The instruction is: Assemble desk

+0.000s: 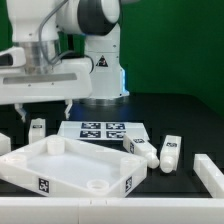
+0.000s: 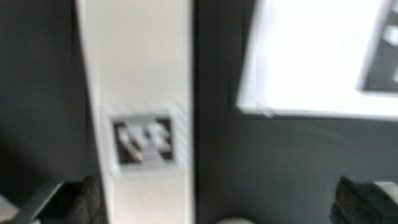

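The two-finger gripper on the white robot arm is observed with its jaws spread wide and nothing held between them. In the wrist view the dark fingertips stand well apart at opposite sides of the picture. Directly below the gripper is a square white plastic leg bearing a black-and-white tag. The wrist view shows it as a long white bar, tag toward the camera, set much nearer one finger than the other. Whether that finger touches it cannot be determined. Just beside this leg, toward the exterior view's right, the thin flat white marker board lies on the black table. Nearer the exterior camera sits the large flat white plastic desk top, rim side up, with round sockets at its corners and tags on its near walls. Just beside its corner on the exterior view's right, a second white leg and a third white leg lie close together on the table. A longer white part lies further toward that side. A cut-off white part shows at the exterior view's left edge. A white bar crosses the foreground.
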`<state>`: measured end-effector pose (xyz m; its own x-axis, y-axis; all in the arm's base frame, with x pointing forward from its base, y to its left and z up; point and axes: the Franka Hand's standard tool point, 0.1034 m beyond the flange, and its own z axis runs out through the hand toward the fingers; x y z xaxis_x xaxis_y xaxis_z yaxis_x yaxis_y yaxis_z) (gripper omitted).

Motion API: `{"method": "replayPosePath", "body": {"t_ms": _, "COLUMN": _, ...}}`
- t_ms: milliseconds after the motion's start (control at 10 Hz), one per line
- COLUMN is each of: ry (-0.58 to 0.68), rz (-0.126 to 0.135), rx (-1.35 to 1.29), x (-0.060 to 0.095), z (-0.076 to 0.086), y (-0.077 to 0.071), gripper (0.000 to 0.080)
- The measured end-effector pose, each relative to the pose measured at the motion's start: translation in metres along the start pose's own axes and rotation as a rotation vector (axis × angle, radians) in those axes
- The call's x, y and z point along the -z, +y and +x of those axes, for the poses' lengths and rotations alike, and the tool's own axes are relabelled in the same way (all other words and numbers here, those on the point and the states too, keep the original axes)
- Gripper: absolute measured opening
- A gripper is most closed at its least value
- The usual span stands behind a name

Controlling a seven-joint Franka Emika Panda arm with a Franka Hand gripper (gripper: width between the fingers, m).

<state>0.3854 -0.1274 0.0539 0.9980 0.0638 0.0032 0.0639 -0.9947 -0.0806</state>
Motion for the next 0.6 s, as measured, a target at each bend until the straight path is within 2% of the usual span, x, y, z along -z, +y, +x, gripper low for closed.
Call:
{"method": "replayPosePath", "body": {"t_ms": 100, "ry": -0.010, "rz": 0.023, "rx": -0.014, "x": 0.011, "z": 0.013, "y": -0.011, "gripper": 0.0649}}
{"method": "replayPosePath", "body": {"t_ms": 200, "ry": -0.006, "rz": 0.026, "rx": -0.047, "x": 0.018, "z": 0.027, "y": -0.022, "gripper": 0.0649}}
{"method": "replayPosePath", "body": {"t_ms": 300, "ry": -0.001, "rz": 0.019, "rx": -0.104, "x": 0.020, "z": 0.044, "y": -0.043, "gripper": 0.0649}}
{"method": "replayPosePath", "body": {"t_ms": 400, "ry": -0.003, "rz": 0.003, "rx": -0.118, "x": 0.018, "z": 0.060, "y": -0.074, "gripper": 0.0649}}
{"method": "replayPosePath", "body": {"t_ms": 500, "ry": 0.004, "rz": 0.002, "rx": -0.070, "x": 0.016, "z": 0.066, "y": -0.088, "gripper": 0.0649}}
{"method": "replayPosePath", "body": {"t_ms": 600, "ry": 0.015, "rz": -0.004, "rx": -0.068, "x": 0.011, "z": 0.054, "y": -0.077, "gripper": 0.0649}}
